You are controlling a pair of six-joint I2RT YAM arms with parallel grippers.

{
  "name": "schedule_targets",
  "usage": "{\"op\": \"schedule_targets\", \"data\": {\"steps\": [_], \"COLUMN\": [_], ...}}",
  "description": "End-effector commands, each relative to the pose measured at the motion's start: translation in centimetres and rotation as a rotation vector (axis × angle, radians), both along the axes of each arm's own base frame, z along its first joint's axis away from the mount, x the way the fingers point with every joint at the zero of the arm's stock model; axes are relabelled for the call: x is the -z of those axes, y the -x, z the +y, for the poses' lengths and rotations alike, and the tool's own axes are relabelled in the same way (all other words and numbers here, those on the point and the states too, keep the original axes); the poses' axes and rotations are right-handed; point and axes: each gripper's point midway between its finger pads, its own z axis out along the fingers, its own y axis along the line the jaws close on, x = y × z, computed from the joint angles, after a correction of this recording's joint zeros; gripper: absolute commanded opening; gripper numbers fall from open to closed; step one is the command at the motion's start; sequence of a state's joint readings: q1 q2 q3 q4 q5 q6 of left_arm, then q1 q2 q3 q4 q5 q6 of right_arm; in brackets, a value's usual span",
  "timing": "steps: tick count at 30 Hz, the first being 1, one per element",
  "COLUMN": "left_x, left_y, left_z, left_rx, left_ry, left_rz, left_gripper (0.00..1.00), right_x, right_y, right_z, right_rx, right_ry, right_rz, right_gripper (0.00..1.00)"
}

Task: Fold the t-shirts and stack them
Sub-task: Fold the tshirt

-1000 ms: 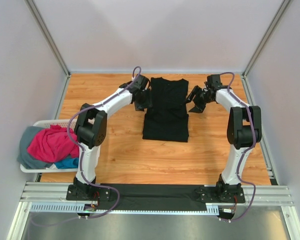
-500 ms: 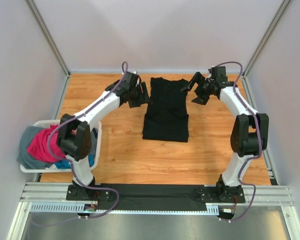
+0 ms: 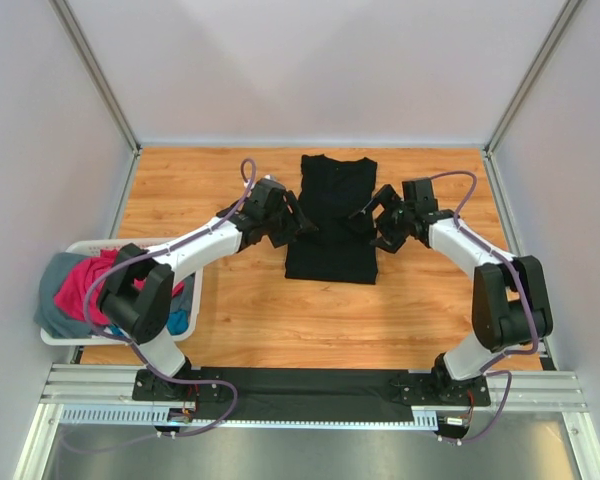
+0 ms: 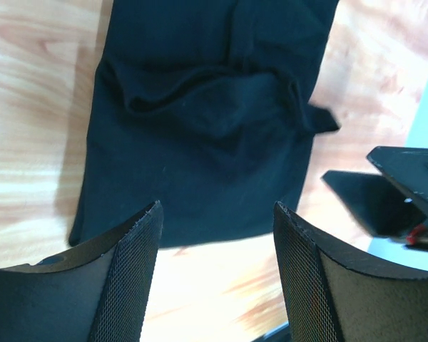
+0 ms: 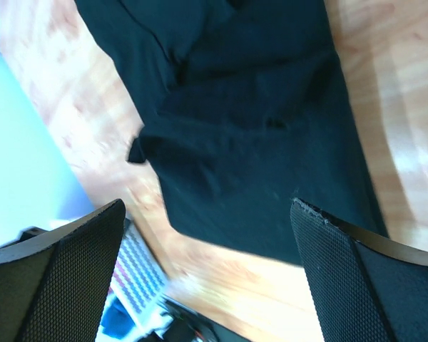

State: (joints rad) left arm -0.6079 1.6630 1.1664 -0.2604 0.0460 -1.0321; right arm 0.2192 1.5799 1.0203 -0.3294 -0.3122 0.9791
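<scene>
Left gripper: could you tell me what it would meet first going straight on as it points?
Probably the black t-shirt, framed between the open fingers of the left gripper; depth is unclear.

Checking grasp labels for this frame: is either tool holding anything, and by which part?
Nothing is held. The left tool and the right tool both stand open with empty gaps, one at each side of the folded black shirt.

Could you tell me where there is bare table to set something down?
Bare table lies between the black t-shirt and the near edge, and far left beyond the basket. Crowded where the left hand and right hand flank the shirt.
</scene>
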Motion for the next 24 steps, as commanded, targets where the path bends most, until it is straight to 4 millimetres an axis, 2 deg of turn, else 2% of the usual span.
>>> {"op": "schedule_targets", "data": {"steps": [1, 5, 8, 9, 12, 18, 19, 20, 24], "left_x": [-1.0, 0.1, 0.7, 0.7, 0.9, 1.7, 1.9, 1.9, 2.1], "left_y": [-2.0, -2.5, -2.7, -2.8, -3.2, -3.7, -3.8, -3.9, -4.6], "left_z": [-0.9, -0.8, -0.5, -0.5, -0.1, 0.0, -0.1, -0.1, -0.7], "left_rx": [-0.080, -0.115, -0.122, -0.123, -0.128, -0.125, -0.124, -0.123, -0.121], "left_ry": [0.091, 0.088, 0.070, 0.069, 0.060, 0.048, 0.050, 0.050, 0.062], "left_rz": [-0.041, -0.024, -0.002, 0.000, 0.004, 0.016, 0.021, 0.022, 0.019], "left_gripper": [0.70, 0.70, 0.70, 0.70, 0.70, 0.70, 0.70, 0.70, 0.70], "right_x": [-0.5, 1.5, 2.2, 1.8, 2.1, 1.0, 1.7, 1.0, 1.8], "right_y": [-2.7, -3.9, -4.7, -5.4, -6.8, -11.4, -11.8, -12.8, -14.7], "right_z": [0.5, 0.8, 1.1, 1.2, 0.8, 0.0, 0.1, 0.1, -0.2], "right_rx": [0.084, 0.099, 0.107, 0.111, 0.121, 0.146, 0.147, 0.150, 0.167], "right_ry": [-0.066, -0.072, -0.083, -0.081, -0.048, -0.031, -0.033, -0.040, -0.040], "right_rz": [-0.061, -0.023, -0.003, -0.019, -0.028, -0.080, -0.066, -0.093, -0.100], "right_gripper": [1.00, 1.00, 1.00, 1.00, 1.00, 1.00, 1.00, 1.00, 1.00]}}
